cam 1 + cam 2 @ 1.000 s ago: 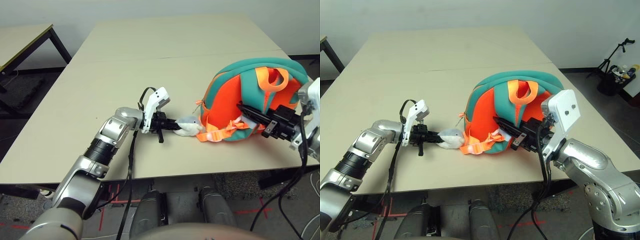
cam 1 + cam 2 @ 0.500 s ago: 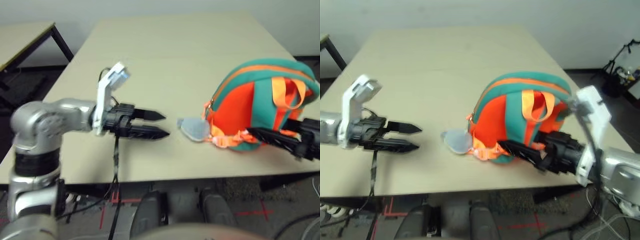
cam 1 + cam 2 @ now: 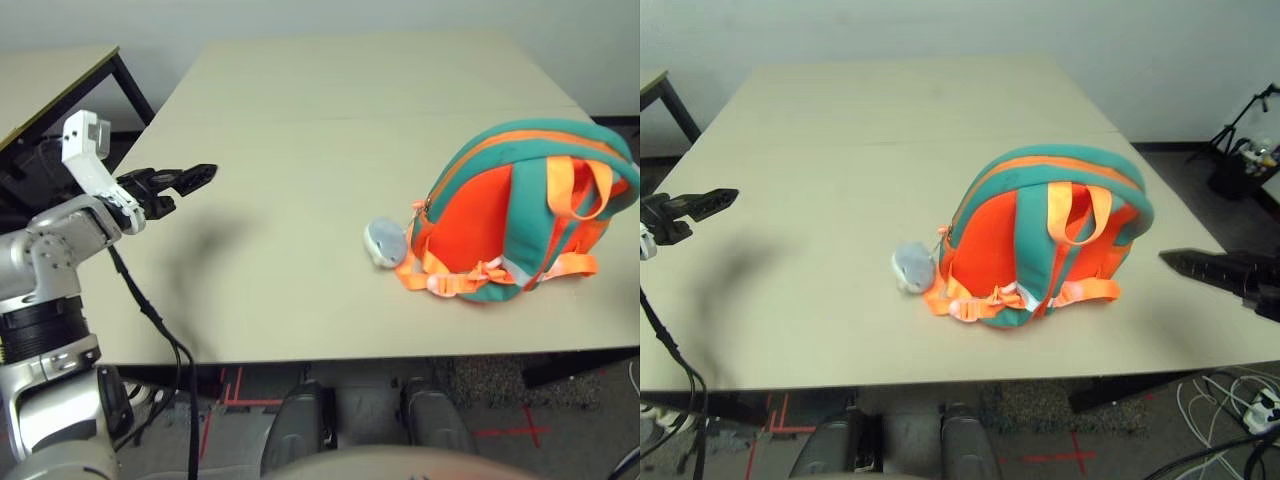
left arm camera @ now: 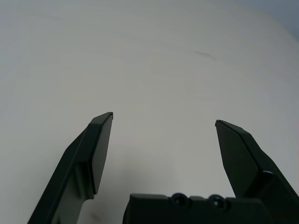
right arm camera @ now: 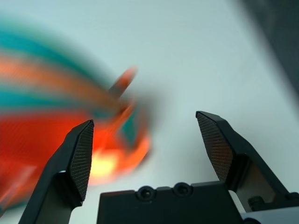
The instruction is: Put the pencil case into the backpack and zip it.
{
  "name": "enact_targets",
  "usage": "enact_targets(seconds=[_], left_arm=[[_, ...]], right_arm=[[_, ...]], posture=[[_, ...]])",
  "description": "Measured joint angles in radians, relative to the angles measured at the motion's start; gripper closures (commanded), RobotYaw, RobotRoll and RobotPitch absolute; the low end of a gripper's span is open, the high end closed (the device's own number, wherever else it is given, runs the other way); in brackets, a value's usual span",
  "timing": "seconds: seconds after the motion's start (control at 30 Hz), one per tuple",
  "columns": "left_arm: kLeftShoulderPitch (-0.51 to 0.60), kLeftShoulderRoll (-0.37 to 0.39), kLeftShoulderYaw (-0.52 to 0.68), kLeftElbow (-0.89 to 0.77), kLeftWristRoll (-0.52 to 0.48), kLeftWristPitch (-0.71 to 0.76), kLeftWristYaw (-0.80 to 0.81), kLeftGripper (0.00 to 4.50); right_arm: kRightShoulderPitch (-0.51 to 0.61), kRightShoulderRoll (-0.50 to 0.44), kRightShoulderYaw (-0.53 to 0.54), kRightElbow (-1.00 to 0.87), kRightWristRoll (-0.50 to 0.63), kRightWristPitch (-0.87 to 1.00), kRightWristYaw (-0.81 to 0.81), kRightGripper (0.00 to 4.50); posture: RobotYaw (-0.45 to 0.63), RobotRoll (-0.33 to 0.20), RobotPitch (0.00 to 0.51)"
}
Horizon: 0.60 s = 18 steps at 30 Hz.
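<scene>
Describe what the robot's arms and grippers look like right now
The left arm is silver with a ribbed black joint band, a white bracket at the wrist and a trailing black cable. The left gripper and right gripper each have two black tapered fingers, the right's pads cross-hatched.

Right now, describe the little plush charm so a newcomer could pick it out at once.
On the beige table stands a teal and orange backpack. At its foot, on the side toward the robot's left, lies the plush charm, touching the orange straps. It alone is grey, small and rounded.
</scene>
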Motion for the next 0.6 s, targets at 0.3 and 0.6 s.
enact_targets(seconds=[0.3,0.6], left_arm=[[0.034,-0.119,-0.07,0.156,0.198,-0.442,0.117,0.0],[0.017,-0.123,-0.112,0.33,0.282,-0.689,0.155,0.0]], right_arm=[[-0.396,0.286,0.378,0.275,-0.41,-0.406,0.086,0.01],[-0.515,0.438,0.411,0.53,-0.61,-0.687,0.15,0.01]], posture=[[-0.07,0.0,0.032],[-0.07,0.0,0.056]])
